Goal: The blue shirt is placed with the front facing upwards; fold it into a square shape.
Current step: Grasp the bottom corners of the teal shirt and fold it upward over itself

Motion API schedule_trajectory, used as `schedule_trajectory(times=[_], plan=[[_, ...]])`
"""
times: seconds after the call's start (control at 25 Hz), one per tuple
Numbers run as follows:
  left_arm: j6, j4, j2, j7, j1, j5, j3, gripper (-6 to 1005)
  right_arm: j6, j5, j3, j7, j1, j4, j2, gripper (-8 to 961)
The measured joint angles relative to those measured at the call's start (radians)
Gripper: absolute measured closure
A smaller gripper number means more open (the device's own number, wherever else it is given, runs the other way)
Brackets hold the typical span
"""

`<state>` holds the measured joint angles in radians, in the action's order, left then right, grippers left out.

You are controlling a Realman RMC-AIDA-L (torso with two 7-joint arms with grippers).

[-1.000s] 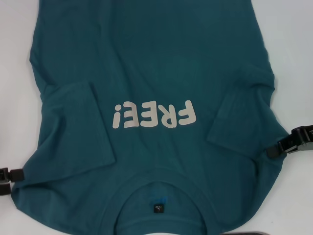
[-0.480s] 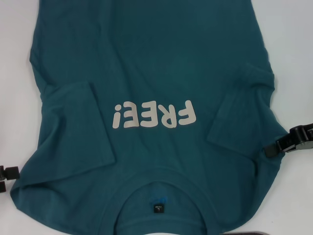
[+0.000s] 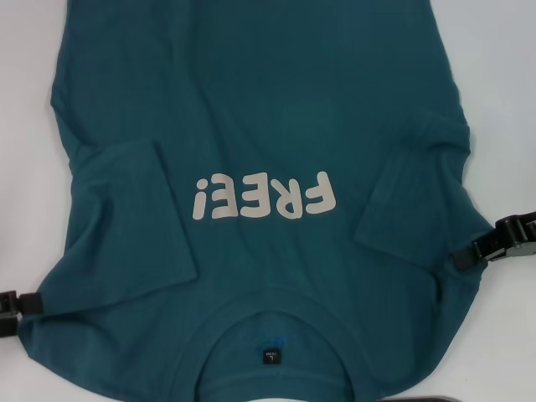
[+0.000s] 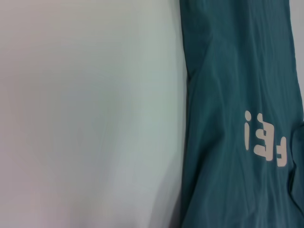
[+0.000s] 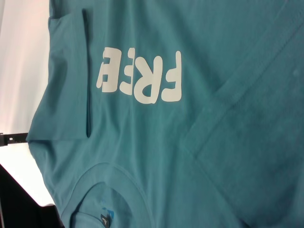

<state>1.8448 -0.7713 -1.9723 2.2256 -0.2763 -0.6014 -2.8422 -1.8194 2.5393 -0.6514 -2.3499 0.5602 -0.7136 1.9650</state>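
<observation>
Table point(image 3: 502, 100): white surface, bare strips visible at the far left and right of the head view and beside the garment in the left wrist view.

Blue shirt point(image 3: 251, 109): large teal-blue T-shirt spread flat on the table, front up, covering most of the head view. Collar point(image 3: 270, 322) lies at the near edge, hem toward the far side. Both short sleeves are folded inward onto the body: left sleeve point(image 3: 138, 226) and right sleeve point(image 3: 419, 188) each lie as a flap over the chest sides. Fabric shows soft wrinkles around the shoulders.

Lettering point(image 3: 264, 197): pale block print "FREE!" across the chest, reading upside down from the robot's side, between the two folded sleeves.

Right gripper point(image 3: 471, 255): black, at the right near edge of the shirt, by the right shoulder seam. It reaches in from the right, low to the table, its tip touching the fabric edge. Whether its fingers are apart or pressed on cloth cannot be told.

Left gripper point(image 3: 27, 303): black, at the left near corner of the shirt, by the left shoulder. It comes in from the left, low, its tip just at the fabric edge. State of its fingers cannot be told.

Tag point(image 3: 270, 354): small black label inside the collar, near centre.
</observation>
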Motion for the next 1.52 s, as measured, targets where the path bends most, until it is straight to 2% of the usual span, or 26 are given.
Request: schedule_trajectory(times=[0.4,0.88,1.52], plan=[[0.016,0.001,-0.020,0.013,-0.023,0.000,0.055,56,0.000,-0.001,-0.001,0.001,-0.004,0.000,0.000,939],[-0.002,-0.006,-0.024,0.056,-0.039,-0.003,0.048,60,-0.002,-0.001,0.000,0.012,-0.002,0.000,0.003,939],[0.001,-0.028,-0.031,0.133,-0.051,0.031,0.091,66,-0.003,0.000,0.006,0.015,0.000,0.000,0.003,939]])
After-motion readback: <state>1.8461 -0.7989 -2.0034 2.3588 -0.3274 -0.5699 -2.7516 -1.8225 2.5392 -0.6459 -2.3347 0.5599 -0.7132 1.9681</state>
